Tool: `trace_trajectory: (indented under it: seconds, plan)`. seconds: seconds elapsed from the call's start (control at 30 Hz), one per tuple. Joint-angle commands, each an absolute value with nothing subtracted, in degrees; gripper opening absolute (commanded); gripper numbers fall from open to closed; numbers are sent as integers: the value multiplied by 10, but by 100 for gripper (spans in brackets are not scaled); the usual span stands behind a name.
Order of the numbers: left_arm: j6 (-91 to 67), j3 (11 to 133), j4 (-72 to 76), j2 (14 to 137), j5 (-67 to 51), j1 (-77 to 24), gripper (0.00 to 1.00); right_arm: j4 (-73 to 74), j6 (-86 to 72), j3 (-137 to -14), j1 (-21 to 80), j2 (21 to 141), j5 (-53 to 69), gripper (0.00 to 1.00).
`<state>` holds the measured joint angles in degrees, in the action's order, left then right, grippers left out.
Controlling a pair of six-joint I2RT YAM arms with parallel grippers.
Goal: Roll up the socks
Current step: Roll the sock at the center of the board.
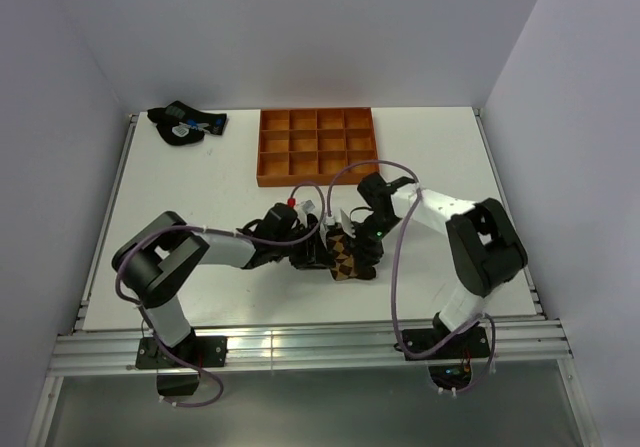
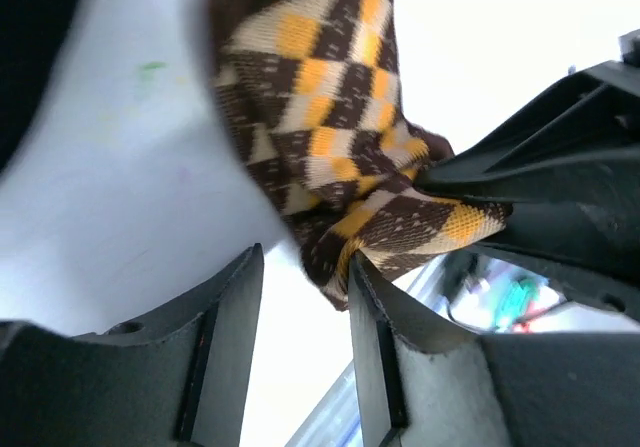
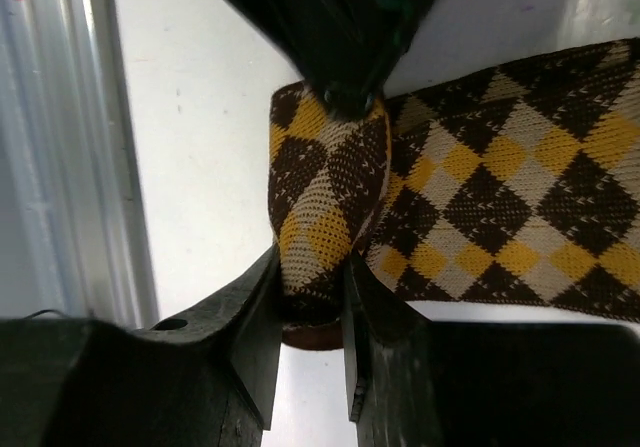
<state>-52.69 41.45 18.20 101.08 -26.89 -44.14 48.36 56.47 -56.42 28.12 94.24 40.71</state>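
Two grippers sat close together by the middle of the near edge of the table (image 1: 180, 197), well apart from the orange tray (image 1: 317, 145). The right gripper (image 3: 310, 267) pinched a fold of the argyle sock (image 3: 480, 197) lying there. The left gripper (image 2: 305, 267) stood parted, the sock's end just beside one finger.

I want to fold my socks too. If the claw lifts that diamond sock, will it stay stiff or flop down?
Probably flop: the sock is soft knit and already folds over where the right claw pinches it. It likely weighs little, judging by how it bunches. It probably won't slip; the weave looks grippy.
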Motion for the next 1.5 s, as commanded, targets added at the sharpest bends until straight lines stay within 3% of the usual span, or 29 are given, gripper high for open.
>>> trace_trajectory:
  seconds: [0.0,0.33,0.63,1.17,1.47]
  plan:
    - [-513,375,175,973,-116,-440,45,608,586,-612,259,994,446,21]
    - [-433,376,118,855,81,-546,48,656,537,-699,224,1123,421,20]
    - [-226,497,40,948,322,-731,54,681,472,-769,209,1209,391,21]
    - [35,544,84,1017,383,-803,60,700,450,-804,207,1232,375,21]
    - [75,560,108,1049,366,-824,61,700,445,-807,207,1234,368,20]
